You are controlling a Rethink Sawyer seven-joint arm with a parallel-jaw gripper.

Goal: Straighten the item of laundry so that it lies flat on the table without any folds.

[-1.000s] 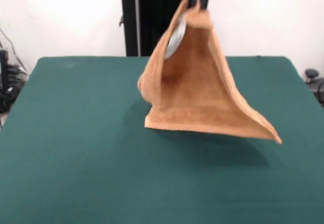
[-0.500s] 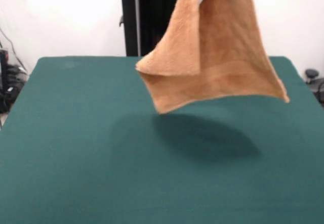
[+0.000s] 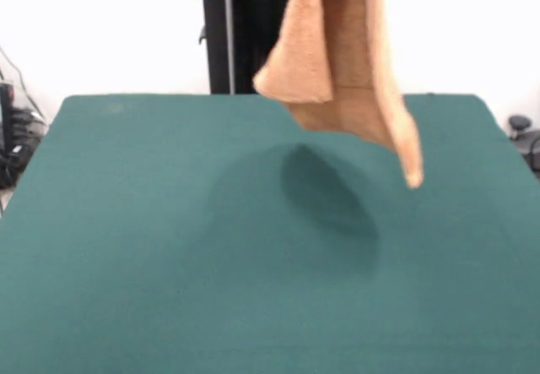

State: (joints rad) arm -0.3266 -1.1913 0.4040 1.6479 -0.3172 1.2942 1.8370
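Nearest to us, the table (image 3: 169,289) spreads wide under its dark green cloth, and nothing rests on this part of it. A little farther back, a soft dark shadow (image 3: 325,192) lies on the green, roughly under the hanging cloth.

Above that shadow we see the towel (image 3: 354,70), orange-tan terry, hanging in the air and touching the table nowhere. It hangs in long folds: one flap doubles over at the left, and a narrow point (image 3: 412,167) reaches lowest at the right. Its top runs out past the upper edge of the view, and the gripper is closed and holds the towel. The gripper above carries the cloth.

Behind the towel, a black pedestal (image 3: 245,45) stands at the far side against a white wall.

We judge this as the lifting step, with nothing laid flat yet. The next move calls for lowering the hanging point onto the table, then drawing the cloth sideways so the folds open out.
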